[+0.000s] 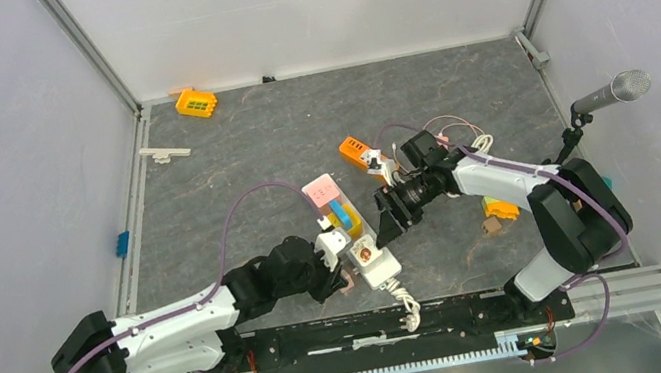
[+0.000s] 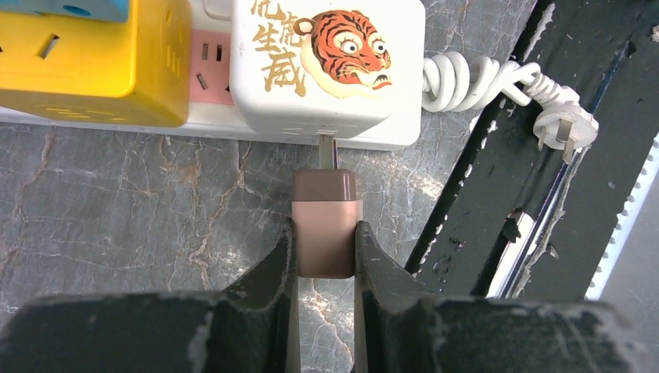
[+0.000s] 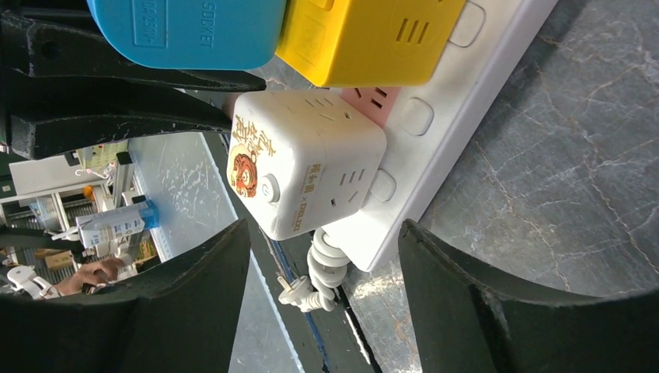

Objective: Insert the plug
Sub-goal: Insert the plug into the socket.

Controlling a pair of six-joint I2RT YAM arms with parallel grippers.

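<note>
Grey marbled table (image 1: 453, 95), walled in white, is seen from above. A white power strip (image 1: 386, 271) lies near the front edge, loaded with a pink cube (image 1: 320, 191), a blue cube (image 1: 339, 210), a yellow cube (image 1: 349, 224) and a white cube (image 1: 365, 255). The left gripper (image 1: 342, 279) is set at the left side of the strip, with a brown plug (image 1: 349, 283) gripped in it. The right gripper (image 1: 386, 218) is held just to the right of the strip, beside the yellow cube. An orange block (image 1: 196, 102) lies far behind the strip, near the back wall.

From the left wrist, the plug is seen clamped between the two black fingers (image 2: 272, 268). Its metal prongs (image 2: 327, 150) are pointed at the side of the white cube, which is printed with a tiger; how deep they sit cannot be told. A coiled white cord (image 2: 474, 78) is seen at the end of the strip.

From the right wrist, the right gripper is seen spread wide, with nothing held, and the white cube and the strip are framed between its fingers.
</note>
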